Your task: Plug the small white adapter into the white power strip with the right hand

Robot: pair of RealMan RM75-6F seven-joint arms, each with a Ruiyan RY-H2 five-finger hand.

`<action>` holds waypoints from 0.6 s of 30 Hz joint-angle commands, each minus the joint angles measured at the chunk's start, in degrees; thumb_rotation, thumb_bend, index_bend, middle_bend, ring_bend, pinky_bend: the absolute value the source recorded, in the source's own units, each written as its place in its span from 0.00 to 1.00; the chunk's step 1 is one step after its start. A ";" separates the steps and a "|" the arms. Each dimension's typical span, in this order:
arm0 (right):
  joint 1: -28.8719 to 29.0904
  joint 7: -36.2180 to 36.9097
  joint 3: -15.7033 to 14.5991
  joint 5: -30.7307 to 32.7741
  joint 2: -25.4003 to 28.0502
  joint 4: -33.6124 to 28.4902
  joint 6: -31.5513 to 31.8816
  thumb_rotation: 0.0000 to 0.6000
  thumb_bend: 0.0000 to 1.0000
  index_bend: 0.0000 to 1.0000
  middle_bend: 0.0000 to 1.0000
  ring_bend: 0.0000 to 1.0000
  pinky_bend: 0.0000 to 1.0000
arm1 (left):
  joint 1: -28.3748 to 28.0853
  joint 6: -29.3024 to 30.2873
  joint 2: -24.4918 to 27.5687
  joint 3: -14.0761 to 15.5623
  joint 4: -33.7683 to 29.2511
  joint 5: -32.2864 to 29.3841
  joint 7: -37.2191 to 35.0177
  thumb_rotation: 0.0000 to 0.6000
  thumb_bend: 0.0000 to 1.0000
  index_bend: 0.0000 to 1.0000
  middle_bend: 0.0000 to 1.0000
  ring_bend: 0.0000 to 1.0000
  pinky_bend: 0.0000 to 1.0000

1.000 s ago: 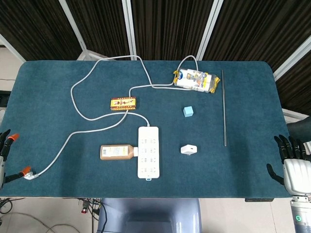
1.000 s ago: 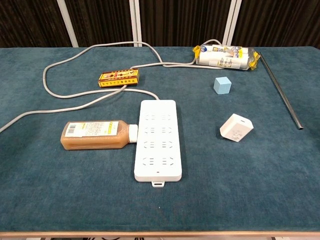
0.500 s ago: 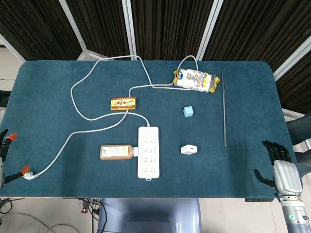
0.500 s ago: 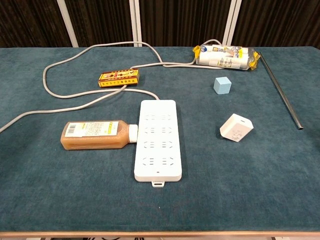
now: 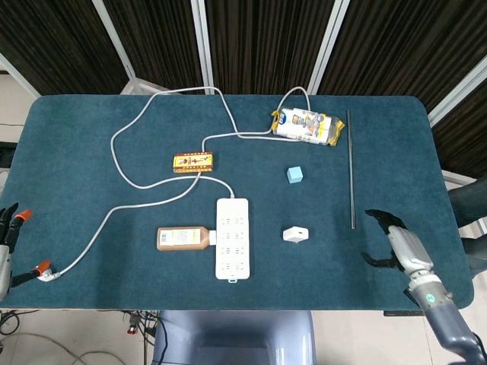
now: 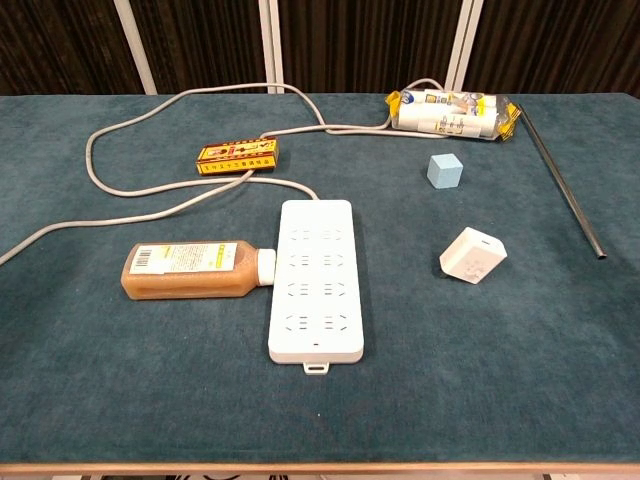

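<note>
Clearly nothing is done yet: the small white adapter [image 5: 296,234] lies loose beside the white power strip [image 5: 233,239], while the right hand [image 5: 397,245] hovers well apart, fingers spread and empty.

The right hand [image 5: 397,245] has moved in from the right edge of the table [image 5: 76,152] over the blue cloth, left of where it hung a second ago. It now sits over the near right part of the table, fingers apart and holding nothing, pointing left toward the white adapter [image 5: 295,234] but well apart from it. The chest view does not show it.
</note>
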 commanded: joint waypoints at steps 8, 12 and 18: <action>4.62 -0.82 0.87 -0.69 -12.84 7.66 -0.05 1.00 0.36 0.15 0.11 0.04 0.00 | -0.08 -0.82 0.82 -0.19 -0.56 -1.21 -0.71 1.00 0.09 0.14 0.00 0.00 0.00; 5.38 -1.00 0.69 -1.35 -16.03 10.07 0.39 1.00 0.36 0.16 0.11 0.05 0.00 | -0.02 -0.79 0.97 -0.21 -0.59 -1.31 -0.84 1.00 0.09 0.14 0.00 0.00 0.00; 7.03 -1.17 1.03 -0.10 -19.79 13.20 -0.78 1.00 0.36 0.19 0.16 0.07 0.00 | -0.07 -1.02 1.04 -0.15 -0.75 -1.44 -0.67 1.00 0.09 0.14 0.00 0.00 0.00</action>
